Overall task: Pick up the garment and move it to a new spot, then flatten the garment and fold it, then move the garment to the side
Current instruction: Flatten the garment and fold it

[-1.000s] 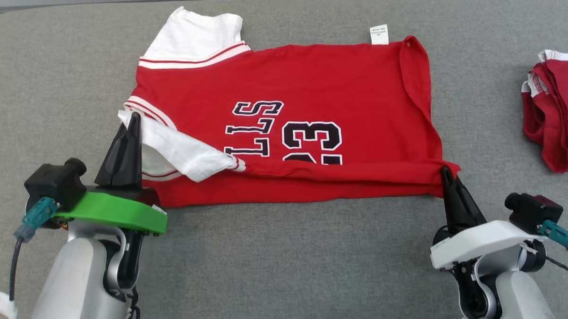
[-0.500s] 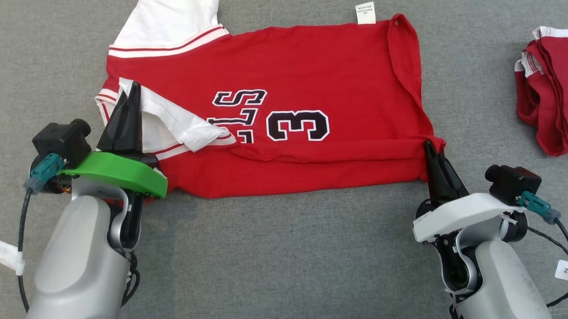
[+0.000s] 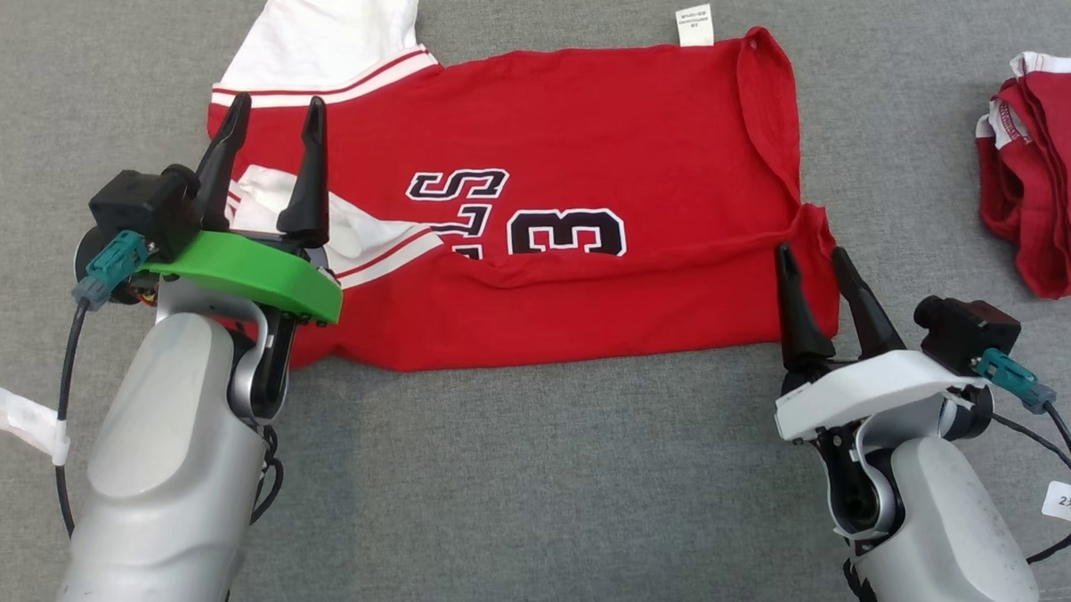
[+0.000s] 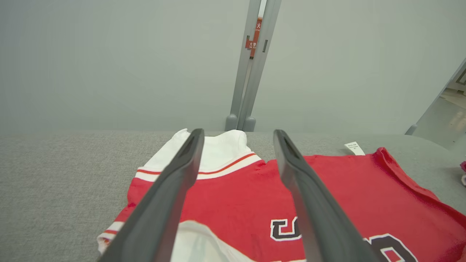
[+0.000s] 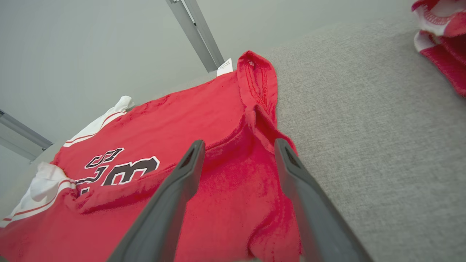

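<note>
Beneath right gripper, garment corner.

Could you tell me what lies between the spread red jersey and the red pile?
Bare grey upholstery, in the head view, between jersey and pile.

**Where everything lies around my fingers**

The garment lies spread on the surface ahead of me, its near edge folded back over itself. My left gripper stands over its left end, above the folded-in sleeve. The other sleeve lies behind that, at the far left corner. My right gripper stands over the near right corner. A label juts past the far edge. Well apart to the right sits a pile of folded garments.
</note>
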